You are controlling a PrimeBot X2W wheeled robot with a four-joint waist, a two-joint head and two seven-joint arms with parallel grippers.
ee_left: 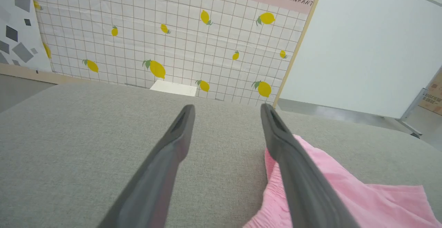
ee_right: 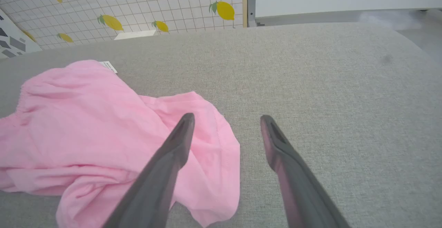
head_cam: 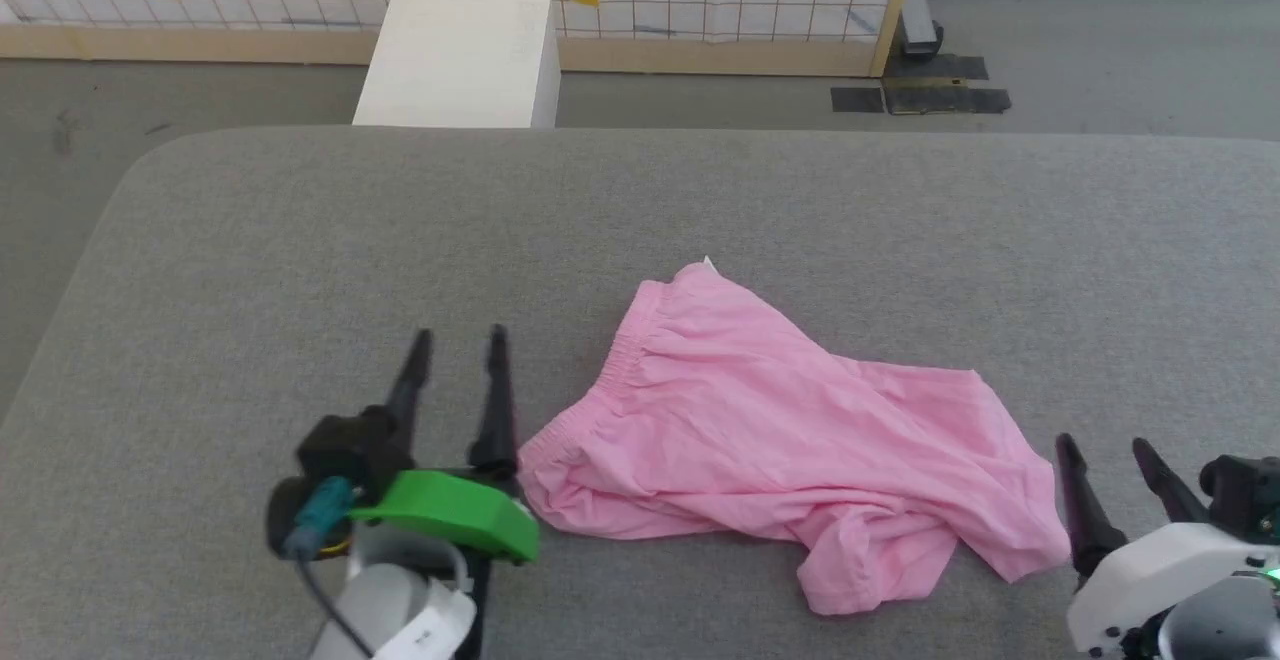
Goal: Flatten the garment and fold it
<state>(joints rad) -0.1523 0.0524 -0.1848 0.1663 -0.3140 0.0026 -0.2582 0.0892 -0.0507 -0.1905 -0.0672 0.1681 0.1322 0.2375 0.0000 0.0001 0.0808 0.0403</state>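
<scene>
Pink garment lies crumpled on grey padded surface, gathered waistband on robot's left. Beside waistband, left gripper: fingers wide apart, empty. At garment's opposite edge, right gripper: fingers wide apart, empty.

The garment, light pink thin shorts, is spread crumpled on the grey padded surface. Its gathered elastic waistband is turned leftward, a small white label shows at the far corner, and the right leg is bunched.
</scene>
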